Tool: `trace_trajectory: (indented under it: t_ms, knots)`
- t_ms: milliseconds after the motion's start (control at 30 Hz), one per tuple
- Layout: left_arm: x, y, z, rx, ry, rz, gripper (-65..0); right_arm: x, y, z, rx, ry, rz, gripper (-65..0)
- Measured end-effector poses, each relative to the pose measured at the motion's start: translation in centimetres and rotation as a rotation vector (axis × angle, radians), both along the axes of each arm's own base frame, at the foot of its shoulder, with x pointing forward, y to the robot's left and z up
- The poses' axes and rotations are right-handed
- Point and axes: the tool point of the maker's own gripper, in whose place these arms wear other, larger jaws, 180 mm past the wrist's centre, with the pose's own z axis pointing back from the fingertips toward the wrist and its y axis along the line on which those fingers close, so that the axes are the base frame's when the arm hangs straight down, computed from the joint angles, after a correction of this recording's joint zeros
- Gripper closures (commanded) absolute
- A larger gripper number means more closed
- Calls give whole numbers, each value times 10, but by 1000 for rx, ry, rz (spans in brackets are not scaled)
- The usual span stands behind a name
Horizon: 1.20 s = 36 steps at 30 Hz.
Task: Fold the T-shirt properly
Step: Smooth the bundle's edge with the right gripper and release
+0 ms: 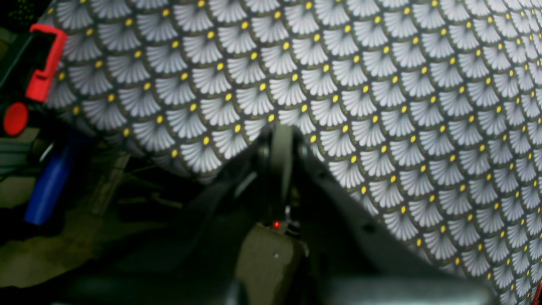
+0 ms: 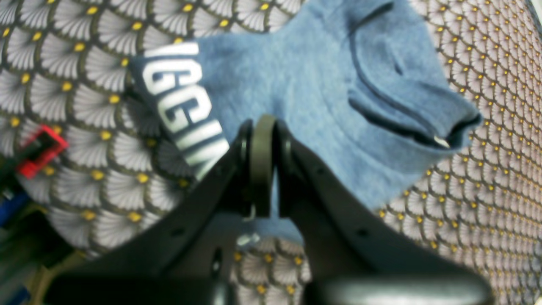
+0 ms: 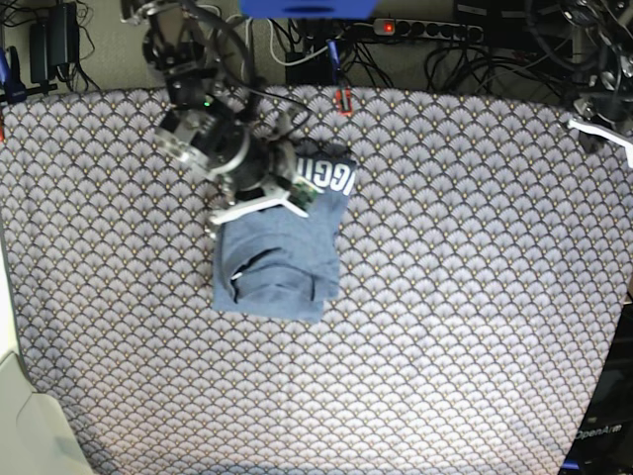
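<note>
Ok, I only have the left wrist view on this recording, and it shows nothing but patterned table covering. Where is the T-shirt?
Observer: The T-shirt lies as a folded bundle on the table covering, left of centre in the base view and towards the far edge.
Operator: Is the right gripper on it?
Observer: The right gripper sits at the shirt's edge with its jaws closed. Blue cloth shows just behind them, but I cannot tell whether any is pinched.
Operator: Any lettering showing?
Observer: Yes, the white lettering faces up on a strip at one end, next to that gripper.
</note>
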Motion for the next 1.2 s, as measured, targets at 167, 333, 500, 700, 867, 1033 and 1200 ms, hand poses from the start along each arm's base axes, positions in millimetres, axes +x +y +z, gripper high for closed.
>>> trace_trajectory:
  t_ms: [167,333,500,700,867,1033,1200]
  knots:
    - [-1,-3,-2,-11,0,5,-5,-10,-21,-41,-67,105,-9,0]
    - [-3,-3,-3,-12,3,6,-5,-2,-42,-64,-30,139,-66,0]
    - [-20,-2,-10,-5,48,10,-5,1,-58,-54,-48,111,-102,0]
    - [-19,-1,-8,-1,36,7,-5,-15,-41,4,-40,-24,-74,0]
    - [-22,-2,-10,-5,47,8,-5,-40,7,-4,-18,42,40,0]
    - [-21,-2,-9,-7,41,9,-5,-44,70,17,81,23,146,0]
    - [-21,-1,-9,-1,46,7,-5,-23,92,30,48,-10,170,0]
